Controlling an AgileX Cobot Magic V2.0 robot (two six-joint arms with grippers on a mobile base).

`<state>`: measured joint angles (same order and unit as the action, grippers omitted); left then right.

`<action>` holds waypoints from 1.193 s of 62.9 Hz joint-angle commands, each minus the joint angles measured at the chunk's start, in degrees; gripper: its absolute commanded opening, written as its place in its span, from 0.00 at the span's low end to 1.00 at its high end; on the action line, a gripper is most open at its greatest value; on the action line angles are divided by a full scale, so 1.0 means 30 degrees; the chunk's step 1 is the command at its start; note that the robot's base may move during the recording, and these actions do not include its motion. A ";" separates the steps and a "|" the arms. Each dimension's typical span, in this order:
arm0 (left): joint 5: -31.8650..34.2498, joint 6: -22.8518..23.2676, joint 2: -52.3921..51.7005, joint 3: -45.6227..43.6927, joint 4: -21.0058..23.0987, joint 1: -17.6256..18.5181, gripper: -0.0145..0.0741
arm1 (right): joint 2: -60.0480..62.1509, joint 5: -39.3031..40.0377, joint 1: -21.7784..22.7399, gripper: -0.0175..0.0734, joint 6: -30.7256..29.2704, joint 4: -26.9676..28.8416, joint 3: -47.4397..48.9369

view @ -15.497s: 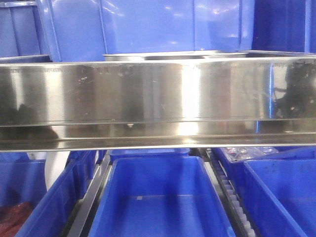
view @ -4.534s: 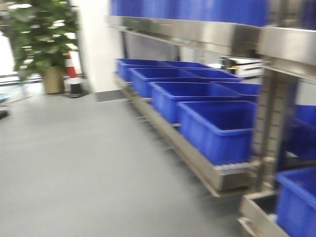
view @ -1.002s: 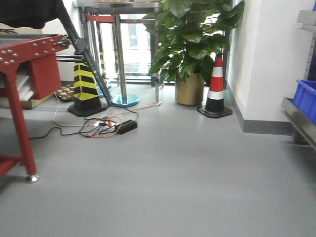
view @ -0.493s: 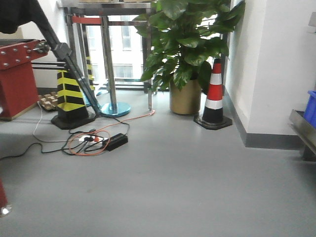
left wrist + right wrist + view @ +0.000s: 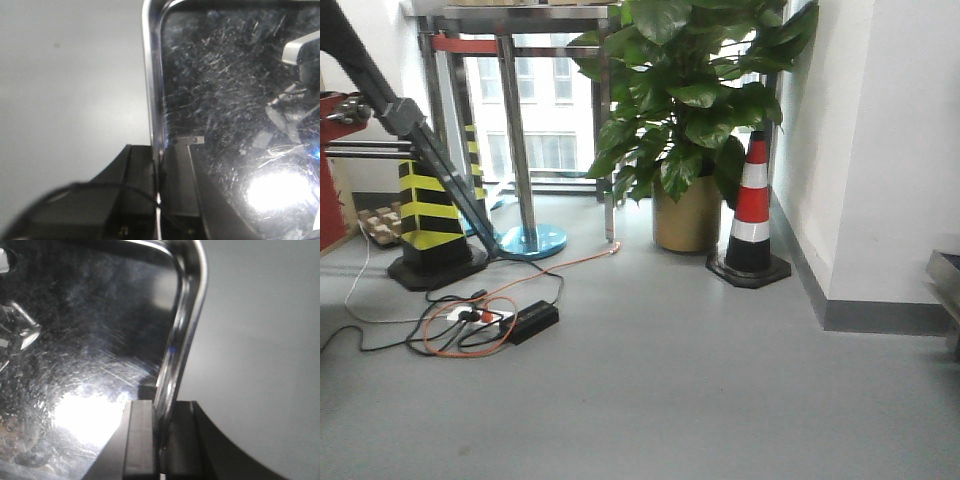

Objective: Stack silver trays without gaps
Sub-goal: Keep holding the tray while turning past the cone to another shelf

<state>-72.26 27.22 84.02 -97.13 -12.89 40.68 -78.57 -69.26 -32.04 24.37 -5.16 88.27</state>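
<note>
One silver tray [image 5: 225,100] in carry: left gripper [image 5: 159,167] clamps one rim, right gripper [image 5: 161,415] clamps the opposite rim, grey floor [image 5: 70,75] beneath. Blue bins have left the front view. Potted plant [image 5: 690,90] is now ahead and nearer, cone [image 5: 750,215] just right of it. Likely transit, stacking still to come.

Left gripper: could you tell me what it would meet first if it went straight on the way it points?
The silver tray: the left gripper is shut on its rim, which runs ahead; past it, grey floor, depth unclear.
</note>
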 commanded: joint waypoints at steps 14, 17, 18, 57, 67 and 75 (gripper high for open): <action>-0.0283 -0.0157 -0.0658 -0.0705 -0.0546 0.0009 0.11 | 0.0713 0.0700 0.0019 0.26 -0.0591 -0.0290 0.0562; -0.0283 -0.0157 -0.0658 -0.0705 -0.0546 0.0009 0.11 | 0.0713 0.0700 0.0019 0.26 -0.0591 -0.0290 0.0562; -0.0283 -0.0157 -0.0658 -0.0705 -0.0546 0.0009 0.11 | 0.0713 0.0700 0.0019 0.26 -0.0591 -0.0290 0.0562; -0.0283 -0.0157 -0.0628 -0.0705 -0.0546 0.0009 0.11 | 0.0713 0.0700 0.0019 0.26 -0.0591 -0.0290 0.0562; -0.0283 -0.0157 -0.0628 -0.0705 -0.0546 0.0009 0.11 | 0.0713 0.0700 0.0019 0.26 -0.0591 -0.0290 0.0562; -0.0283 -0.0157 -0.0628 -0.0705 -0.0546 0.0009 0.11 | 0.0713 0.0700 0.0019 0.26 -0.0591 -0.0290 0.0562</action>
<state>-72.26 27.22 84.02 -97.13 -12.99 40.68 -78.57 -69.26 -32.04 24.37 -5.16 88.27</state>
